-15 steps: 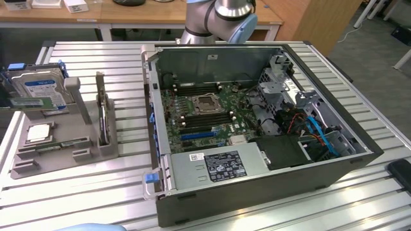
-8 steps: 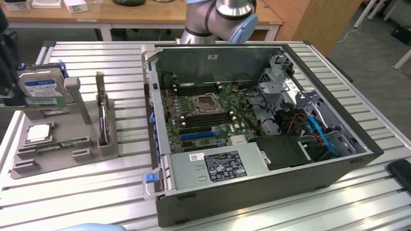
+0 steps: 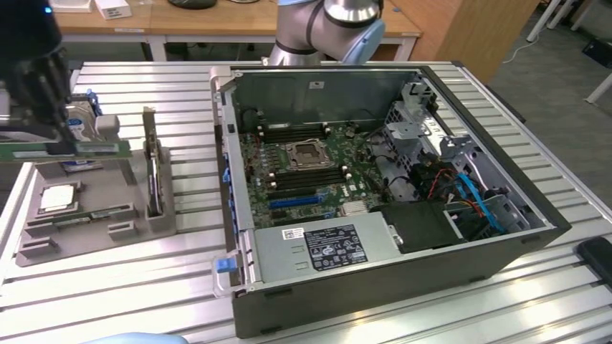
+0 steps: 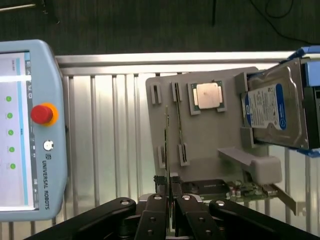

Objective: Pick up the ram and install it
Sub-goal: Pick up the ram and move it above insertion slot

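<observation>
The ram (image 3: 91, 148), a long thin green stick, hangs level above the grey fixture tray (image 3: 115, 247) at the exterior view's left, and my gripper (image 3: 46, 147) is shut on it. In the wrist view the ram (image 4: 167, 145) shows edge-on, running out from between the black fingers (image 4: 161, 202) of my gripper (image 4: 170, 184), clear of the tray (image 4: 210, 150) below. A second green stick (image 4: 179, 125) lies in the tray's slots beside it. The open computer case (image 3: 535, 215) lies at the exterior view's right, with its motherboard (image 3: 287, 179) and dark memory slots (image 3: 292, 130) exposed.
The tray also holds a square silver processor (image 4: 207, 96), a hard drive (image 4: 272, 107) and an upright dark expansion card (image 3: 150, 168). A teach pendant (image 4: 30, 130) with a red stop button lies on the slatted aluminium table (image 3: 134, 287). The case wall (image 3: 228, 179) stands between tray and motherboard.
</observation>
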Controlling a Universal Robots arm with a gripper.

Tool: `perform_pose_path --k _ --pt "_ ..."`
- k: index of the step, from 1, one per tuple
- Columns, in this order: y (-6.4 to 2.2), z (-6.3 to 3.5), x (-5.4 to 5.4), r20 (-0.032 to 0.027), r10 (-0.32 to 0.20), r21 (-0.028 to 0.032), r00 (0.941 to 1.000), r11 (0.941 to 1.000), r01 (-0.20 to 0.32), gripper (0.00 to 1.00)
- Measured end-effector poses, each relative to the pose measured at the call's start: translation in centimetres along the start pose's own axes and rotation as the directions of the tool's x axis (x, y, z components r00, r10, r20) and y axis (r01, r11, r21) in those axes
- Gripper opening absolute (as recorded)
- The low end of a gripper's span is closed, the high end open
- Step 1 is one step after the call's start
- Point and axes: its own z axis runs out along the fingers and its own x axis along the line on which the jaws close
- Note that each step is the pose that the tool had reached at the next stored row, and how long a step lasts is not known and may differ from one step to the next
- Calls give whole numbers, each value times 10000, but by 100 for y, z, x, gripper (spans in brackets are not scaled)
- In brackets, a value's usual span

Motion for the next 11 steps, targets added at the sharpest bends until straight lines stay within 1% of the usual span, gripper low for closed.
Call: perform_pose_path --k 2,4,6,11 --pt "-90 -7 -4 17 -2 -1 10000 10000 2 13" --pt "-180 -17 -9 53 -4 -3 10000 10000 4 13" --pt "-268 -29 -14 103 -6 -8 9999 10000 6 13" --pt "-488 -61 -25 250 -14 -17 9997 10000 15 13"
